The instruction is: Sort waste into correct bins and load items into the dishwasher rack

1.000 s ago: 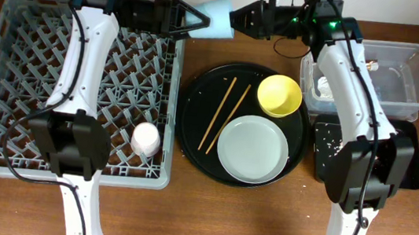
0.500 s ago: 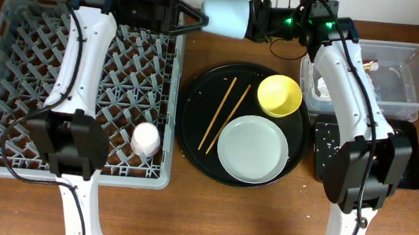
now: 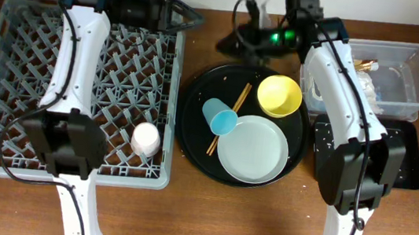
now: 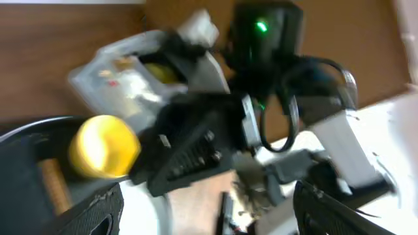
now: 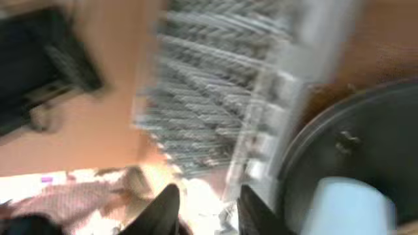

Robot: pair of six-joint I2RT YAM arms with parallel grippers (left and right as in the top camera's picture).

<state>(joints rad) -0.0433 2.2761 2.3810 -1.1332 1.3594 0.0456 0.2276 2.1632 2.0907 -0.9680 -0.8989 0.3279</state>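
Observation:
The light-blue cup (image 3: 219, 119) lies on its side on the round black tray (image 3: 193, 123), across the chopsticks (image 3: 241, 97) and next to the grey-green plate (image 3: 252, 148). It also shows in the right wrist view (image 5: 349, 205). The yellow bowl (image 3: 279, 95) sits on the same tray. A pale pink cup (image 3: 145, 138) stands in the grey rack (image 3: 9, 71). My left gripper (image 3: 193, 17) is open and empty over the rack's far right corner. My right gripper (image 3: 227, 47) is blurred, open and empty, above the tray's far edge.
The clear tub (image 3: 416, 78) at the far right holds white napkin. The shallow black tray (image 3: 410, 160) in front of it holds crumbs. In the left wrist view I see my own jaws (image 4: 209, 215), the yellow bowl (image 4: 104, 147) and the right arm (image 4: 261, 98).
The light-blue cup left the right gripper and dropped onto the round black tray. The right gripper swung down and is blurred. The left gripper stayed open and drew back slightly.

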